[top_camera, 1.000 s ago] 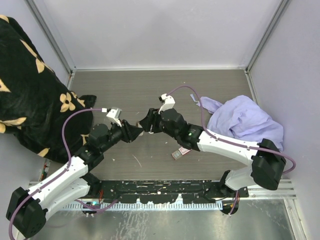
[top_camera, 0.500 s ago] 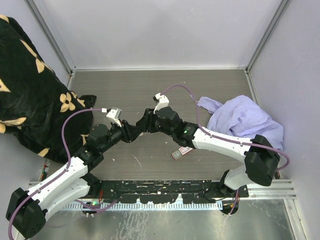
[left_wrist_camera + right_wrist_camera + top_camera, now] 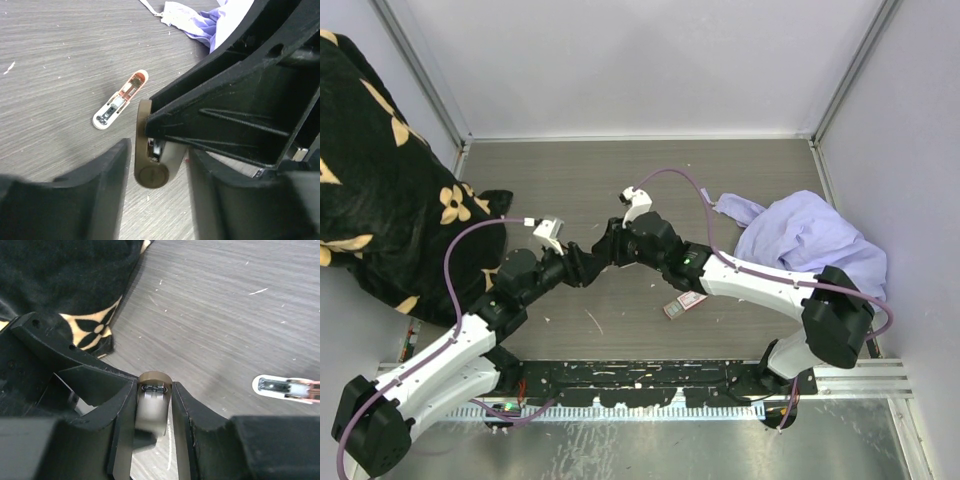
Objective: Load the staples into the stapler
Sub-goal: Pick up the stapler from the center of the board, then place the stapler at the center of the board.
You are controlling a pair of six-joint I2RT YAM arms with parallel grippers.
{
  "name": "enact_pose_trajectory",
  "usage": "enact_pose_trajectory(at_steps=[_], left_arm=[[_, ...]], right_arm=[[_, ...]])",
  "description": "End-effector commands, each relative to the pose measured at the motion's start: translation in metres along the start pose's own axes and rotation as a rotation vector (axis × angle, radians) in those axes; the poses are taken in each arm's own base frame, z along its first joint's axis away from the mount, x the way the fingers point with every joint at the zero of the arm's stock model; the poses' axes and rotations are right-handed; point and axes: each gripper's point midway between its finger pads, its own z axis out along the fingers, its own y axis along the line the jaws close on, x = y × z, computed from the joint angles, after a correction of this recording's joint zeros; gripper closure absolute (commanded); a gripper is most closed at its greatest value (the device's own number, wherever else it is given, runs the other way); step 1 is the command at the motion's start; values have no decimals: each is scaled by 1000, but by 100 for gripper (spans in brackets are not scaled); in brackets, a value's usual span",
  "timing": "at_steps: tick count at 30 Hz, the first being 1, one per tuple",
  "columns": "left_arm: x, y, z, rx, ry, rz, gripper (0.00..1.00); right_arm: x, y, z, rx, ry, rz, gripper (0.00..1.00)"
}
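Currently both of your grippers meet mid-table at the stapler (image 3: 152,409) — small, brown and grey, held clear of the surface. Your left gripper (image 3: 159,157) has its fingers opening, clear of the stapler's sides, near the round brown end. Your right gripper (image 3: 154,389) sits on it from the opposite side, fingers narrowed and pressing both flanks of the same body; a bit of metal shows at the top end between them. The staples (image 3: 683,305) — the little red-and-white box — lie flat on the table (image 3: 560,180) to the near right of the grippers, just beside your right forearm in the top view, touched by neither gripper. A white-and-pink oblong piece (image 3: 120,101) lies flat on the wood near the grippers; you can't tell from the wrist views what it is. A purple cloth (image 3: 810,245) is bunched at the right wall, and a black flower-print blanket (image 3: 380,180) is heaped at the left.
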Motion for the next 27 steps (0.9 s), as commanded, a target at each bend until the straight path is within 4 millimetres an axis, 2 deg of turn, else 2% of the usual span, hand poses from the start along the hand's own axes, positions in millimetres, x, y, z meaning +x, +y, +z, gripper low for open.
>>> enact_pose_trajectory(at_steps=[1, 2, 3, 6, 9, 13, 17, 22, 27], left_arm=[[-32, -19, -6, 51, -96, 7, 31], [-30, -16, -11, 29, -90, 6, 19], [-28, -11, -16, 0, -87, 8, 15], [-21, 10, -38, -119, -84, 12, 9], [-16, 40, -64, -312, -53, 2, 12], [-10, 63, -79, -490, 49, -49, 12], [-4, 80, -73, -560, 97, -155, 12], [2, 99, -67, -585, 66, -274, 12], [9, 112, -76, -641, 28, -305, 11]], right_arm=[[-26, 13, -15, -30, -57, -137, 99], [-28, 8, -18, -10, -58, -171, 100], [-28, 0, -20, 17, -50, -213, 100], [-22, -23, -25, 82, -7, -343, 100], [-2, -38, -27, 94, 99, -473, 100], [38, -31, -27, -35, 249, -627, 100], [74, -22, -22, -98, 370, -779, 100], [105, -7, -8, -184, 451, -874, 98], [136, -9, 6, -195, 517, -950, 98]])
